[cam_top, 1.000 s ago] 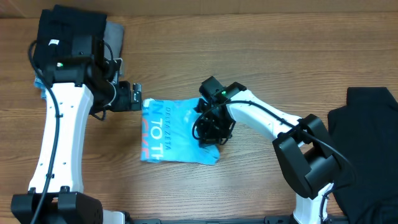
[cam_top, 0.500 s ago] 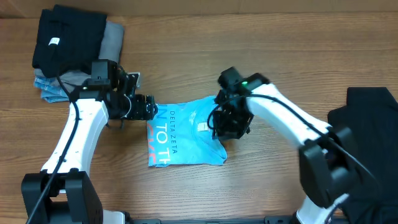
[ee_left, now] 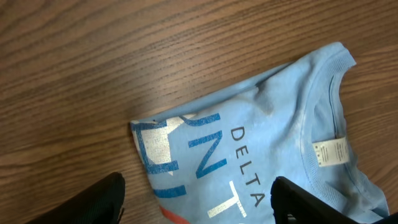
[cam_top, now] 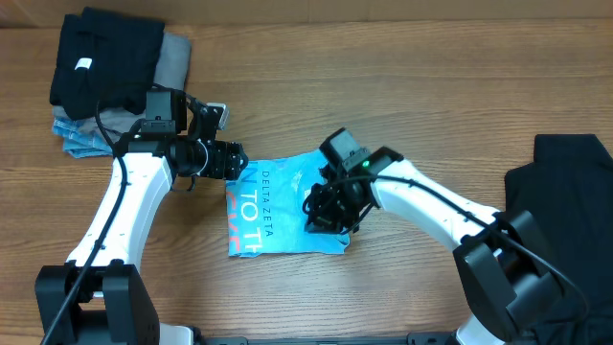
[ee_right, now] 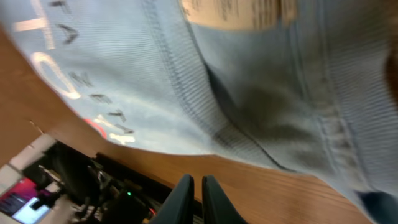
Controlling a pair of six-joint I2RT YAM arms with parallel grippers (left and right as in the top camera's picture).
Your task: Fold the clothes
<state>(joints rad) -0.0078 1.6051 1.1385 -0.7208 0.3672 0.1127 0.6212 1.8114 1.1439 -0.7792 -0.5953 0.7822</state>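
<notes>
You've got the sky-blue T-shirt point(cam_top: 278, 206) lying mid-table as a flat folded packet, between the two arms. Its long axis runs roughly left to right, skewed a bit, with the far edge climbing toward the right. The lettered end point(cam_top: 251, 211) points at the left arm and the collar point(ee_left: 323, 106) with its white label point(ee_left: 329, 152) points at the right arm. The text lines run across the short way, so from overhead they read sideways. The left edge is a straight fold. The near edge sits about parallel to the table's front. The near-right corner pokes out past the right gripper point(cam_top: 330, 216). The left gripper point(cam_top: 233, 161) hangs just over the far-left corner of the shirt; its fingers point(ee_left: 106, 199) stand wide apart and nothing is pinched between them. The right gripper is down on the collar side; its fingers point(ee_right: 185, 196) are pressed nearly together, tips just off the fabric edge over wood. You cannot tell whether they catch any cloth. For room, bare table point(cam_top: 402, 86) shows on the far side of the shirt, plus a wide strip to its right. The black garment point(cam_top: 565, 211) lies rumpled at the right edge, well apart from the shirt. The stack of folded clothes point(cam_top: 105, 67), black on top of grey and blue, sits at the far-left corner behind the left arm, also apart.
</notes>
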